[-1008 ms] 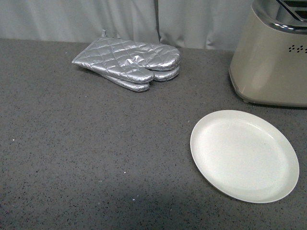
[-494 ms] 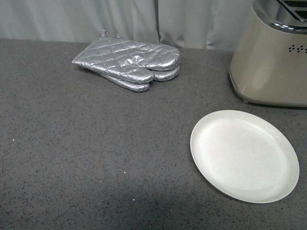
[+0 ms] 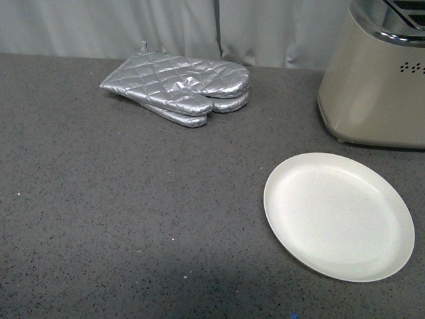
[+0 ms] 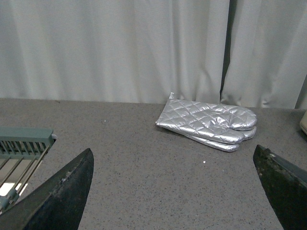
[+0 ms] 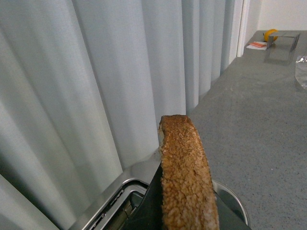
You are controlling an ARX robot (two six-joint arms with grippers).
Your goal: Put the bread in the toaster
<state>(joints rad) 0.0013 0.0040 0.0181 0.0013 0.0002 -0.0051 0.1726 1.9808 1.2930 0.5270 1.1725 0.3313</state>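
Judging by its rough, open crumb, I take the bread (image 5: 184,177) to be light, soft and easily crushed. A hard squeeze would dent or tear it, and a loose one would let it slide. The sound hold is across the two flat faces, near one end, leaving the other end free to enter a slot.

My right hand (image 5: 187,215) is closed on the slice that way, gripping the end nearest the wrist. The crust edge faces the camera and the free end juts out from the hand. Close behind it I see the toaster (image 5: 120,201), its chrome top and a slot mouth just beside the slice. I cannot tell whether the two are lined up.

On the surface (image 3: 133,199) the white plate (image 3: 339,216) lies bare. My left hand (image 4: 175,191) is spread wide, holding nothing.
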